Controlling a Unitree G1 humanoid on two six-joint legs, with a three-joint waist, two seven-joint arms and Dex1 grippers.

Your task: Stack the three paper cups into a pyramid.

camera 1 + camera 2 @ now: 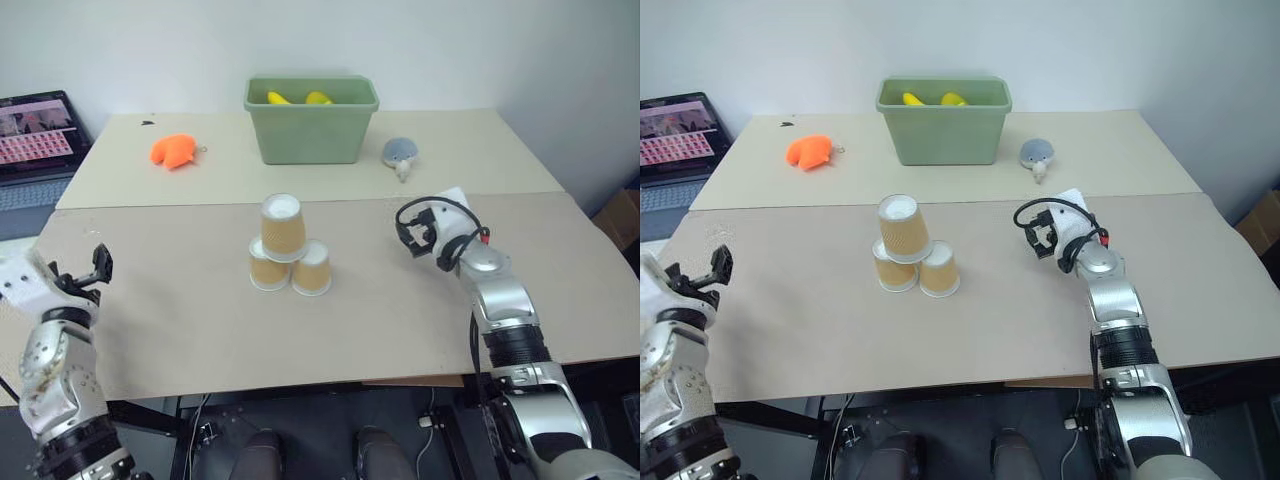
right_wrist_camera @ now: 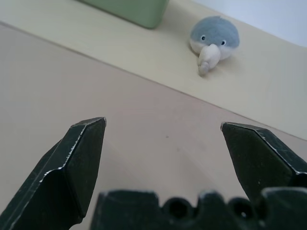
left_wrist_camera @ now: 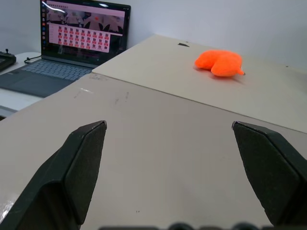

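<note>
So the whole thing sits on a big tan table (image 1: pixel 180 330) made of two boards, the far one a bit paler. Off the left edge there's an open laptop (image 1: pixel 35 140) with a grid of thumbnails on the screen; it's cut off by the frame so only part of it shows.

At the back middle is a green plastic bin (image 1: pixel 311 125). Two yellow things (image 1: pixel 298 98) poke up just over its rim, and I can't tell what they are since most of them is hidden by the bin wall.

Then the three paper cups (image 1: pixel 288 252), roughly mid-table, well in front of the bin. All upside down, white bottoms up. Two stand side by side touching each other, and the third sits on top across the pair, leaning a little toward the left. So the pyramid is standing. The left base cup is partly hidden behind the top one.

The right gripper (image 1: pixel 425 228) hangs to the right of the cups, apart from them, fingers spread wide with nothing between them. The left gripper (image 1: pixel 88 272) is way over at the near left edge of the table, also spread wide and empty. Nothing lies between either one and the cups.

Small stuff: an orange plush toy (image 1: pixel 174 151) on the far board left of the bin, and a little grey-and-white plush toy (image 1: pixel 400 153) with a pale snout right of the bin. Tiny dark speck (image 1: pixel 148 124) near the far left corner, too small to make out.
</note>
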